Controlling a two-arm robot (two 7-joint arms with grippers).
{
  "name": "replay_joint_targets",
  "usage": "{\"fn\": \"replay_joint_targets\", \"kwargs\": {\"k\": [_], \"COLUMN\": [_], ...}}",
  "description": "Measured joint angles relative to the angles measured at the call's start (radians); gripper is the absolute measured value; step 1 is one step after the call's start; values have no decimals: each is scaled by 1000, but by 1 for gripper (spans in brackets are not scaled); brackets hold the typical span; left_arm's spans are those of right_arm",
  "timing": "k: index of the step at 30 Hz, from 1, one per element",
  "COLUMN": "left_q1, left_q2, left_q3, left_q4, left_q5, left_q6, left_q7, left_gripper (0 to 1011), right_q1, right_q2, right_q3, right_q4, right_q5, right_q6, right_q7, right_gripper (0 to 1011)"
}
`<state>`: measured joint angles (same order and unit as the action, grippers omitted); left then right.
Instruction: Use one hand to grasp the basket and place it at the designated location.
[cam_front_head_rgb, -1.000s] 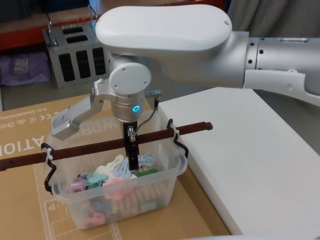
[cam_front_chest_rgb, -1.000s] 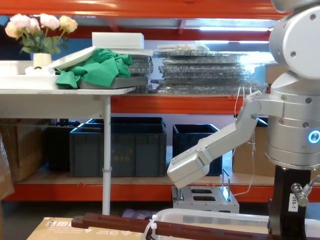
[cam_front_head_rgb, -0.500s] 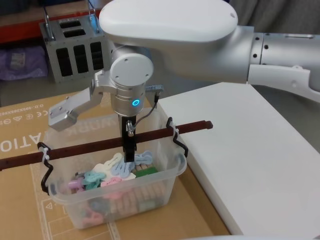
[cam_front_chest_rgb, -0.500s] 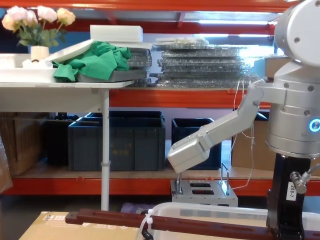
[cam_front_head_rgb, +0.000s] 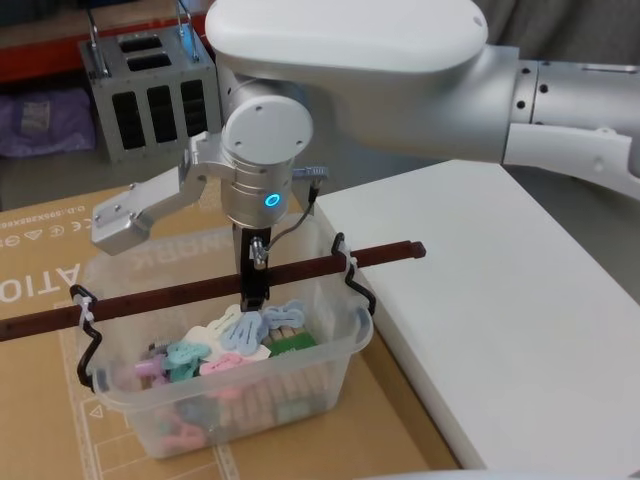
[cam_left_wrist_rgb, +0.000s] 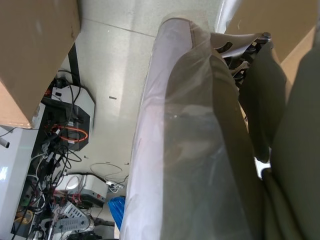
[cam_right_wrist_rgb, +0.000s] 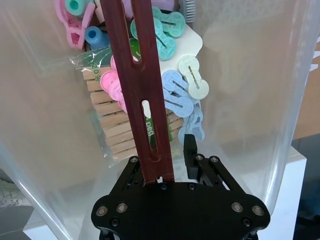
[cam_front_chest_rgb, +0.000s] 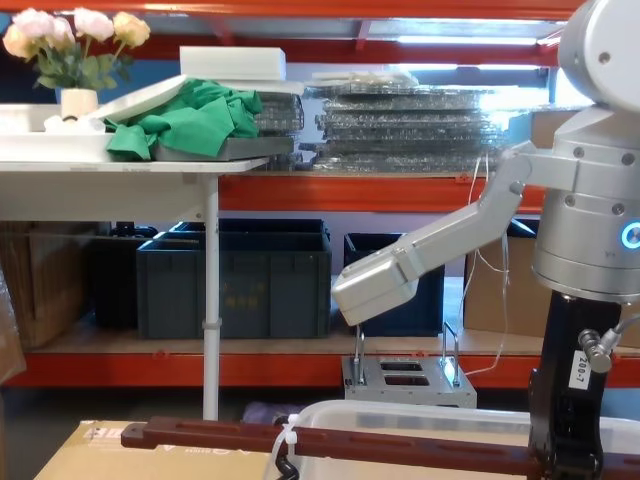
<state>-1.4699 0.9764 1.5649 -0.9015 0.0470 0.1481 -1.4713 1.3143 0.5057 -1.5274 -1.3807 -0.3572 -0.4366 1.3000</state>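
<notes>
The basket (cam_front_head_rgb: 300, 385) is nearest in the head view, over a flat cardboard box (cam_front_head_rgb: 40, 400) and just beside the white desk (cam_front_head_rgb: 500, 300) on its right. It rests on the box. Pastel and wooden clothes pegs (cam_front_head_rgb: 235, 335) lie inside. Its reddish-brown slotted handle (cam_front_head_rgb: 150, 297) spans the rim. The right claw (cam_front_head_rgb: 254, 292) reaches straight down, open around that bar near mid-length. Farther back stands 1 grey metal box (cam_front_head_rgb: 150, 95).

Right gripper (cam_front_head_rgb: 252, 300) hanging from a big white arm (cam_front_head_rgb: 350, 50), black fingers (cam_front_head_rgb: 255, 280) open at the middle of the dark red bar handle (cam_front_head_rgb: 170, 295), translucent basket (cam_front_head_rgb: 335, 355) of pastel pegs (cam_front_head_rgb: 235, 335) at the cardboard's (cam_front_head_rgb: 40, 260) right edge, white slab (cam_front_head_rgb: 500, 300) just beside it
</notes>
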Motion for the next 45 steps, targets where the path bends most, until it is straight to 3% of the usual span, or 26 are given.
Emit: {"fn": "replay_joint_targets", "kwargs": {"k": [6, 11, 28, 36, 45], "left_q1": [0, 0, 0, 0, 0], "left_q2": [0, 0, 0, 0, 0], "left_q3": [0, 0, 0, 0, 0], "left_q4": [0, 0, 0, 0, 0], "left_q5": [0, 0, 0, 0, 0], "left_q6": [0, 0, 0, 0, 0], "left_q7": [0, 0, 0, 0, 0], "left_gripper": [0, 0, 0, 0, 0], "right_q1": [2, 3, 0, 5, 2], "right_q2": [16, 30, 74, 106, 165], "right_q3": [15, 31, 95, 146, 226], "right_q4": [-26, -40, -62, -62, -45], "right_q5": [17, 33, 92, 144, 240], "right_q6": [6, 12, 11, 9, 16], "right_q7": [-4, -7, -19, -26, -30], "right_gripper": [241, 93, 0, 0, 0]}}
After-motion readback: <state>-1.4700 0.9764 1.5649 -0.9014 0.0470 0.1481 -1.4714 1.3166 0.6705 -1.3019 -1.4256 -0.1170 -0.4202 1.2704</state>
